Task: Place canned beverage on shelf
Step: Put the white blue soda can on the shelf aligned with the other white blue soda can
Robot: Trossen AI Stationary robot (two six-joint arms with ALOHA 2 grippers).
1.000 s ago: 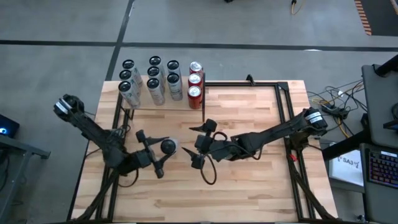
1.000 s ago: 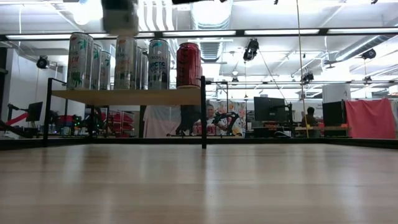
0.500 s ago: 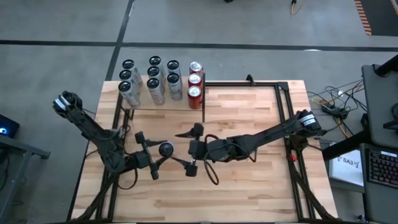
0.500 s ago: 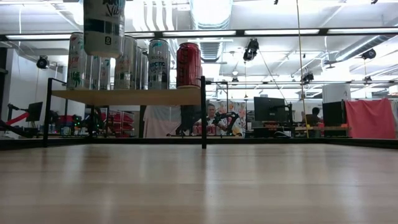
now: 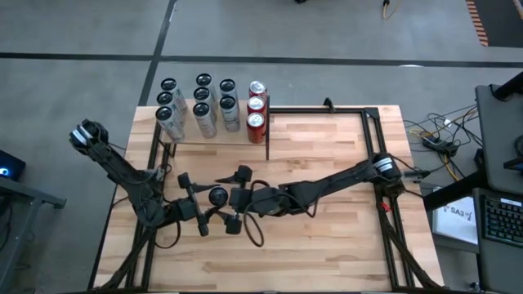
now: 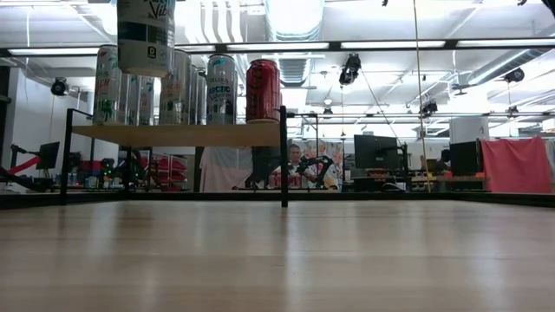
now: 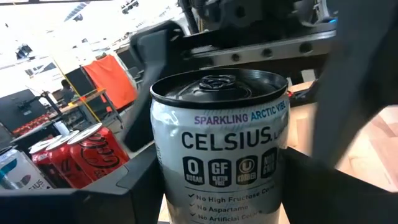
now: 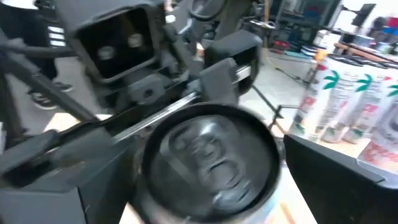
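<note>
Op: Right end effector (image 5: 231,200) slid leftward from mid-tabletop, now right beside the can (image 5: 217,195); its fingers spread wide around it, not clamped.

QA: Left one?

Op: Left end effector (image 5: 214,197) clamps the can, a smooth white metal cylinder with a dark rim, printed CELSIUS, upright, lifted above the pale wood plank tabletop (image 5: 327,155).

QA: Shelf?

Op: I see the shelf (image 5: 214,132), pale planks on thin black posts, at the far-left corner, with slim white cans (image 5: 201,101) and red cans (image 5: 256,106) in rows.
</note>
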